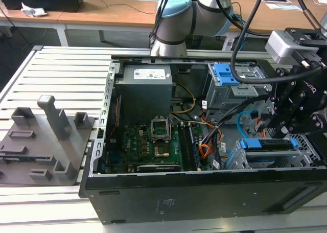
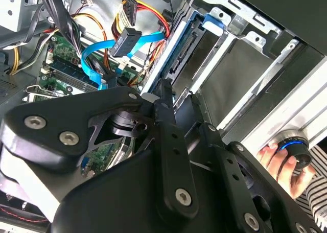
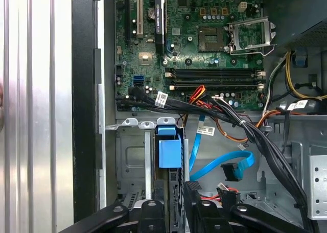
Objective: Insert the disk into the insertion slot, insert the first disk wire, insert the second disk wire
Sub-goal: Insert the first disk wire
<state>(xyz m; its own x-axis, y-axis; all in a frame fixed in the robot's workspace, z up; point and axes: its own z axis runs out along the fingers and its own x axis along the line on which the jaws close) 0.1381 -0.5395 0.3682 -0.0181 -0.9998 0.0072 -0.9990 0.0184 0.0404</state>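
Exterior view, case [image 1: 204,197]: stood open on a slotted table [image 1: 61,69], with a grey fixture [image 1: 48,136] beside it toward the exterior view's left.
Exterior view, gripper [image 1: 288,133]: hung over the case's near corner on the exterior view's right, pointing down.
Exterior view, disk [image 1: 265,144]: lay directly under the gripper. Its blue carrier showed along the top of the slot [image 1: 232,160], and its end toward the exterior view's right was clear of the gripper.
Exterior view, latch [image 1: 225,73]: blue, on the taller cage by the case's far edge, well apart from the gripper.
Second wrist view, gripper [image 2: 181,92]: part open above the disk [image 2: 171,48].
Second wrist view, disk: ran away from the fingertips into the slot [image 2: 245,36], showing its blue rail and black connector.
Second wrist view, cable [image 2: 97,54]: blue, loose over the board [image 2: 61,64], near the disk and clear of the gripper.
Second wrist view, hand [image 2: 278,164]: a person's, resting on a blue-ringed knob [image 2: 294,145] beyond the case's rim, with a striped sleeve [image 2: 317,192] behind it.
First wrist view, gripper [image 3: 173,197]: fingers [image 3: 196,207] part open above the disk.
First wrist view, disk [image 3: 169,154]: seen edge-on, reaching from beneath the fingers into the slot [image 3: 134,159], blue carrier end farthest from the gripper.
First wrist view, board [image 3: 204,49]: lay beyond the slot, with black wires [image 3: 240,120] crossing between the two.
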